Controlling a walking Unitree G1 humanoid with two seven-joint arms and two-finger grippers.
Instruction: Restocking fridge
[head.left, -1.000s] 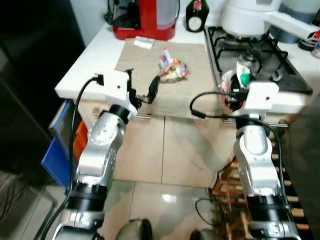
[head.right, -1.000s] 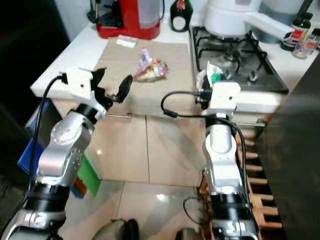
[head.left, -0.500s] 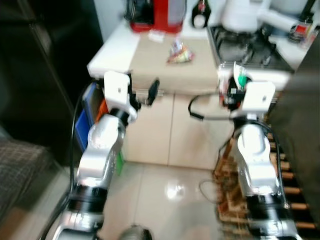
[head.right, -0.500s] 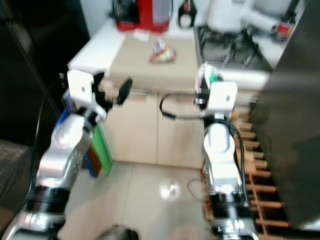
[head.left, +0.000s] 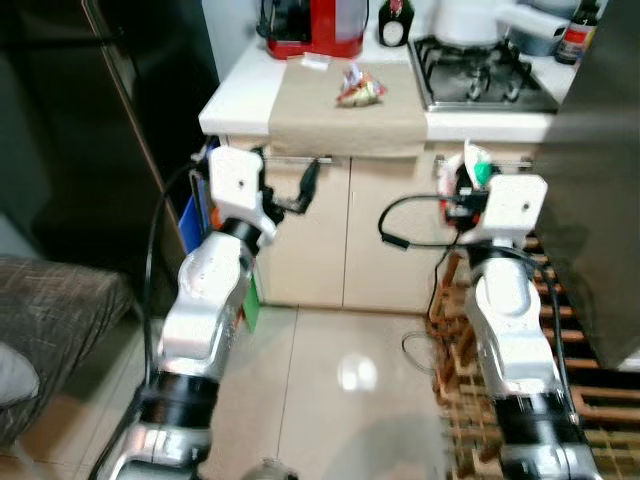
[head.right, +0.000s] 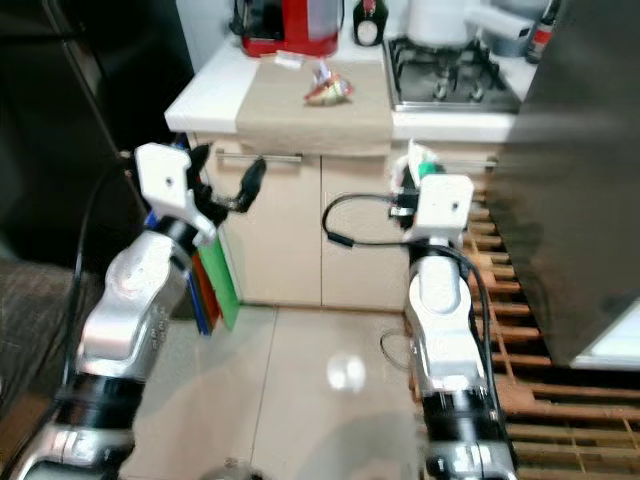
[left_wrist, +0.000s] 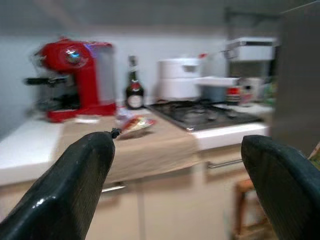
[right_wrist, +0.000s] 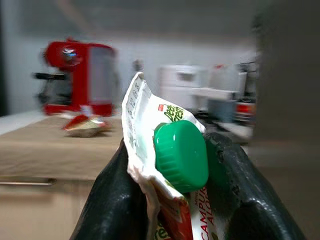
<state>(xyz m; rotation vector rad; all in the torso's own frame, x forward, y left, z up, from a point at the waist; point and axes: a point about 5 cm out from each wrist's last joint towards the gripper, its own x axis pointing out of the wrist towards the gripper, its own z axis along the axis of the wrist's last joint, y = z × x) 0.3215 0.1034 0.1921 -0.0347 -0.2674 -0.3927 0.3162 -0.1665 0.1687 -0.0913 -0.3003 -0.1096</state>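
My right gripper (head.left: 462, 184) is shut on a carton with a green cap (right_wrist: 181, 156), a white and red pack held upright in front of the cabinet doors. The carton (head.left: 476, 164) shows above my right wrist. My left gripper (head.left: 287, 181) is open and holds nothing, raised before the left cabinet door; its fingers (left_wrist: 70, 190) frame the counter. A colourful snack bag (head.left: 359, 90) lies on the beige cloth (head.left: 350, 105) on the counter. A dark fridge side (head.left: 600, 150) rises at the right.
On the counter stand a red coffee machine (head.left: 312, 22), a dark bottle (head.left: 391, 22), a gas hob (head.left: 480, 82) and a white pot (head.left: 468, 18). A wooden rack (head.left: 570, 340) is on the floor at right. A dark door (head.left: 100, 130) and blue boxes (head.left: 196, 205) lie left.
The camera has pulled back from the counter, so the whole scene has shifted. The counter now lies farther off and more floor shows. Both grippers keep their poses.
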